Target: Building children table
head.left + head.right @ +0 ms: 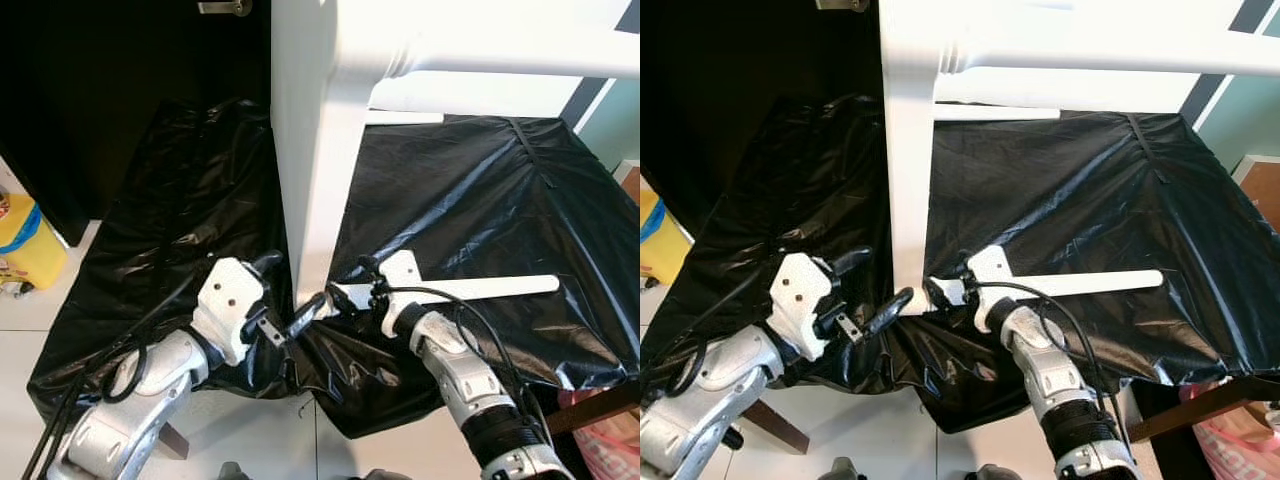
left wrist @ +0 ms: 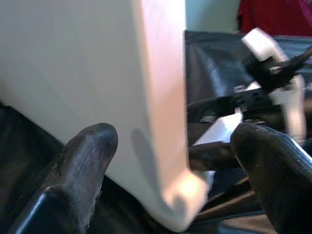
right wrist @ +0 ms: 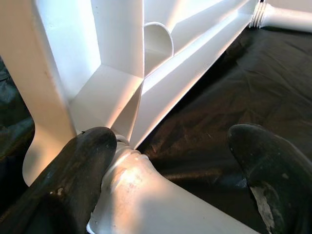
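Note:
A white children's table stands on its edge on a black plastic sheet (image 1: 480, 190); its tabletop (image 1: 305, 150) rises vertically in the middle. One fitted leg (image 1: 500, 55) juts to the right at the top. A second white table leg (image 1: 500, 287) lies level along the sheet, its end meeting the tabletop's bottom corner socket (image 3: 124, 141). My right gripper (image 1: 350, 285) is open around that leg close to the socket. My left gripper (image 1: 283, 292) is open, its fingers (image 2: 87, 161) straddling the tabletop's lower corner (image 2: 180, 195) from the left.
A yellow container (image 1: 25, 245) stands on the pale floor at the far left. A dark door with a metal handle (image 1: 225, 7) is behind the sheet. A pink bag (image 1: 610, 440) and a brown wooden edge (image 1: 590, 405) lie at the lower right.

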`<state>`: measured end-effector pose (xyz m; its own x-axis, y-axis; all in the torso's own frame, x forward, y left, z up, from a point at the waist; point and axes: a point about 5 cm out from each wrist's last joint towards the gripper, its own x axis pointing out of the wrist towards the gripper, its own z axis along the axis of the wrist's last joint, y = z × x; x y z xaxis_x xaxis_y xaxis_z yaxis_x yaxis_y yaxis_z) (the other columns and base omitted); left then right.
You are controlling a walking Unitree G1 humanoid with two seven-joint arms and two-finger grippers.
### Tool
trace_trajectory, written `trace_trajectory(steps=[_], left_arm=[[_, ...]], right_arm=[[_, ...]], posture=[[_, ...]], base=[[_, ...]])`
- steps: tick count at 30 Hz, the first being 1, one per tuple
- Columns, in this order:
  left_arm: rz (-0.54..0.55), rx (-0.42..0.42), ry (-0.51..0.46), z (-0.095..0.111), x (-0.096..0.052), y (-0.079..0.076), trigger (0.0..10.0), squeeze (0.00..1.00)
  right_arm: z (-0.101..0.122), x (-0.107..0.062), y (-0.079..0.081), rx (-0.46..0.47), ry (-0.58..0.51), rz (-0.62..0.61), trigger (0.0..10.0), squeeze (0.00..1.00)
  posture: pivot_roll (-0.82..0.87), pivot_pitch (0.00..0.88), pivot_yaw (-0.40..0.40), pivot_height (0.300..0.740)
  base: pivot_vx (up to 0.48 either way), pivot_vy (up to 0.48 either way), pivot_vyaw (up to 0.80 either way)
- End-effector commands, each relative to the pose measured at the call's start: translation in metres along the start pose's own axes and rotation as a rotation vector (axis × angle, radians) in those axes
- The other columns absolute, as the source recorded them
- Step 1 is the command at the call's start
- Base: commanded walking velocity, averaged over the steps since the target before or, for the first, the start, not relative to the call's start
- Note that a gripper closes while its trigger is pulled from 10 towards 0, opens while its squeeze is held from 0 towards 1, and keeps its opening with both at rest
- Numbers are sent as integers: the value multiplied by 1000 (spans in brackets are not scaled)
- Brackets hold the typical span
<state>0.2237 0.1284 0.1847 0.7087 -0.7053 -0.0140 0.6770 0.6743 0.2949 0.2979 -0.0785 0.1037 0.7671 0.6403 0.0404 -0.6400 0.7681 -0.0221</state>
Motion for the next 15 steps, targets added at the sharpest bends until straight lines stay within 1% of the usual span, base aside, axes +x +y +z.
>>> trace_trajectory(steps=[1,3,7,10,11,12,15], left_arm=[[73,8,34,-4,0,6,10000,0],[110,1,40,-4,1,9,10000,0],[139,-12,43,-4,3,10,10000,0],[172,-29,52,-4,6,10,10000,0],[172,-29,52,-4,6,10,10000,0],[191,-37,54,-5,7,11,10000,0],[214,-60,55,-5,8,12,10000,0]], right_arm=[[-5,5,5,-7,25,16,10000,0],[-5,9,7,-1,22,16,10000,0],[-4,14,11,9,16,22,10000,0],[-4,21,18,26,8,44,10000,0],[-4,21,18,26,8,44,10000,0],[-4,25,22,30,5,55,10000,0],[-3,31,27,33,-2,65,10000,0]], posture=[[98,50,-110,740],[99,49,-110,740],[102,49,-113,740],[103,50,-116,740],[103,50,-116,740],[103,50,-117,740],[107,48,-118,740]], base=[[0,0,0],[0,0,0],[0,0,0],[0,0,0],[0,0,0],[0,0,0],[0,0,0]])
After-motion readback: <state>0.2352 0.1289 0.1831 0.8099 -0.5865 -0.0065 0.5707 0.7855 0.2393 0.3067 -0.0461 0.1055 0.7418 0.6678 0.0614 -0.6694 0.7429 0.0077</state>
